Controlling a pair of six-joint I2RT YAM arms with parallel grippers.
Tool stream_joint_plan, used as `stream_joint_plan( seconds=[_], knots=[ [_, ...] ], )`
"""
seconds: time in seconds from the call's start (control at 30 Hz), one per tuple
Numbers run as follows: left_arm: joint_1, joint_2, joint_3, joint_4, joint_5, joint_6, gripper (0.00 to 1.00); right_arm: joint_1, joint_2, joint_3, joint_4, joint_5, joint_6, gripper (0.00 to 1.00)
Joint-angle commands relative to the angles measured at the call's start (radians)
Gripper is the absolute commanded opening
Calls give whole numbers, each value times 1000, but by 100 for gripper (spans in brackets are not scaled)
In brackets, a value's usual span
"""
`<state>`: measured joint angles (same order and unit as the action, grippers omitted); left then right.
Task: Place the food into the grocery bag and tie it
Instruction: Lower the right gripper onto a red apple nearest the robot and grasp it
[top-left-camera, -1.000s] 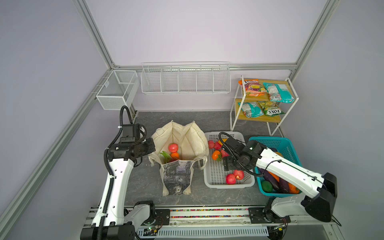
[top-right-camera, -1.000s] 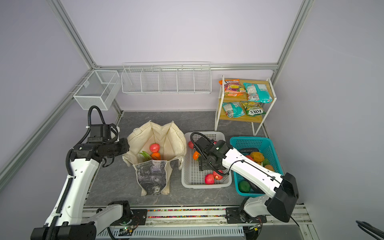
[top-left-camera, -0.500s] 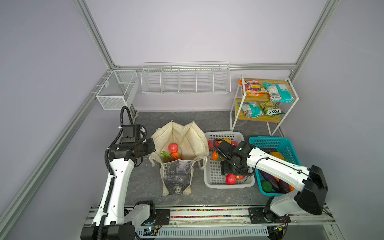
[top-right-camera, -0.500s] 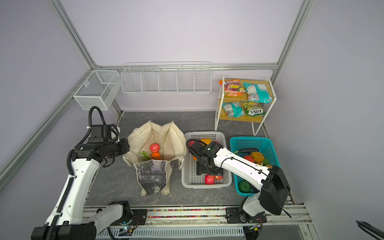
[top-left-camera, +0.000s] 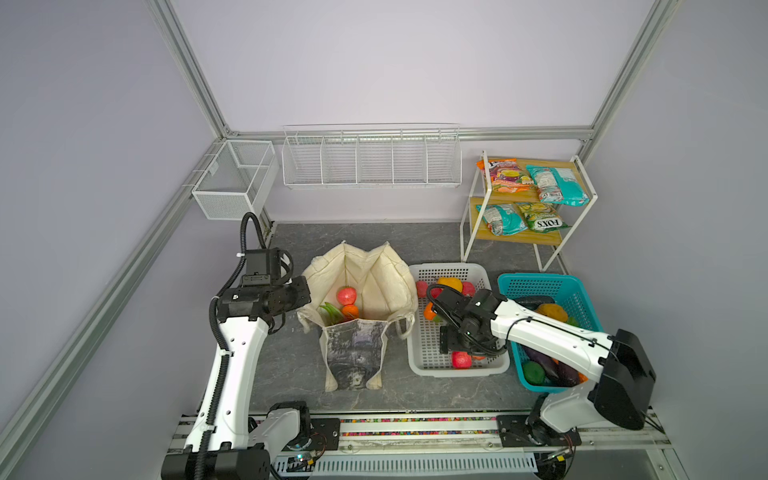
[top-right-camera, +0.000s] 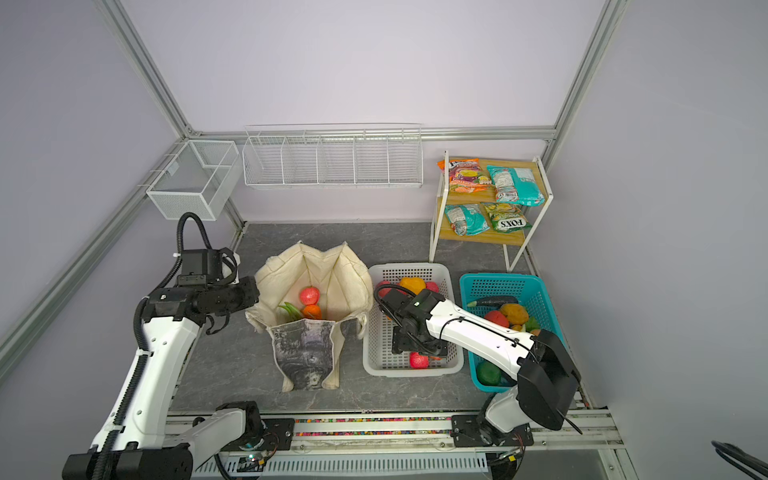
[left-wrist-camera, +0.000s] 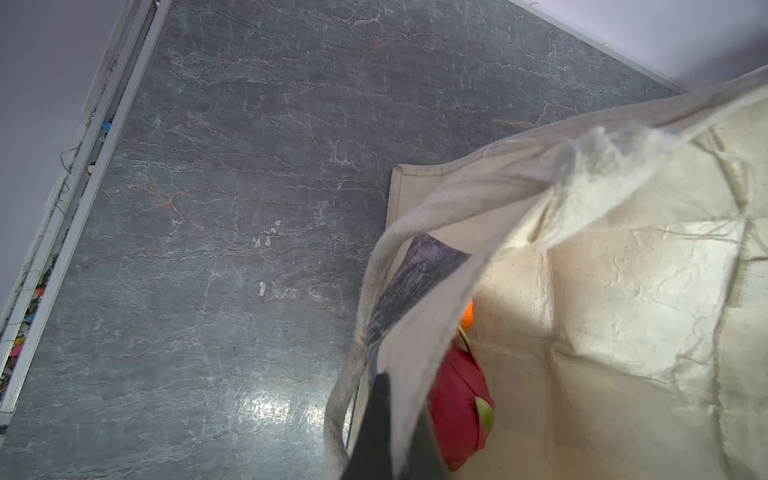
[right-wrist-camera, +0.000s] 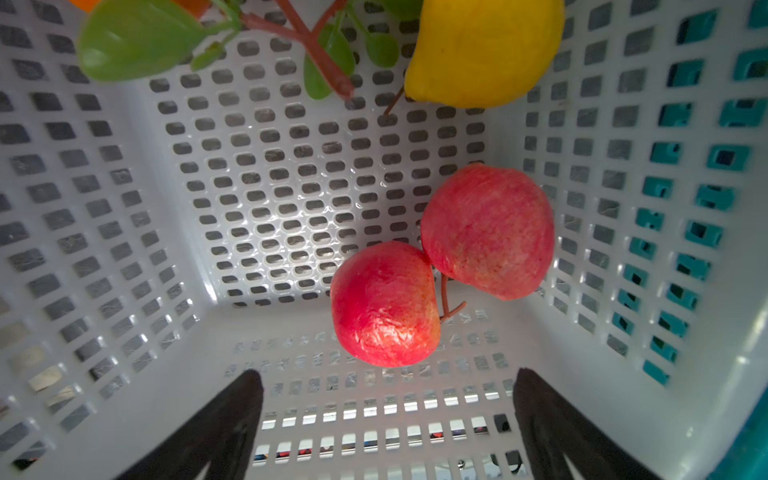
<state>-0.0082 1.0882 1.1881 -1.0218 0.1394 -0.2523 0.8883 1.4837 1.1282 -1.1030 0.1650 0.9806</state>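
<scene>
tabletop (top-left-camera: 291, 374): dark grey, marbled; carries the bag, both baskets and the rack.
rack (top-left-camera: 469, 224): white frame with wooden shelves, in the back right corner of the tabletop. snack packets lie on both shelves, among them a teal snack packet (top-left-camera: 557, 185) on the upper one.
grocery bag (top-left-camera: 374, 282): cream canvas, left of the tabletop's middle, mouth gaping upward, grey-black picture panel toward the front edge.
white basket (top-left-camera: 419, 357): perforated, just right of the grocery bag; mixed toy fruit lies at its back end.
teal basket (top-left-camera: 536, 286): by the right edge, just beside the white basket, toy vegetables inside.
left tool (left-wrist-camera: 401, 407): fingers together, clamped on the grocery bag's left rim; the cloth runs between the dark fingers in the left wrist view.
right tool (right-wrist-camera: 388, 399): fingers wide apart with nothing between them, still well above the white basket's floor, over its front part.
food in bag: dragon fruit (left-wrist-camera: 457, 407), red apple (top-left-camera: 346, 296) and orange (top-left-camera: 350, 311) at the bottom.
two red apples (right-wrist-camera: 384, 303): on the white basket's floor by its front wall, touching each other, just ahead of the right tool's fingertips.
yellow fruit (right-wrist-camera: 482, 50): farther back in the white basket, apart from the two red apples.
</scene>
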Motion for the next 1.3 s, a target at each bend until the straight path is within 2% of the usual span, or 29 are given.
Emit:
stream_joint_plan(
  seconds=[0.0, 0.77, 1.17, 1.27],
  knots=[
    [5, -11, -8, -6, 12, 7, 0, -9, -11, -33, 37, -23, 44, 99],
    [5, -7, 7, -14, 12, 8, 0, -46, 34, -111, 133, -74, 29, 85],
    [5, 2, 13, -10, 12, 10, 0, -68, 81, -116, 182, -93, 6, 85],
    [5, -1, 8, -6, 9, 10, 0, -68, 98, -104, 193, -104, 3, 80]
  ],
)
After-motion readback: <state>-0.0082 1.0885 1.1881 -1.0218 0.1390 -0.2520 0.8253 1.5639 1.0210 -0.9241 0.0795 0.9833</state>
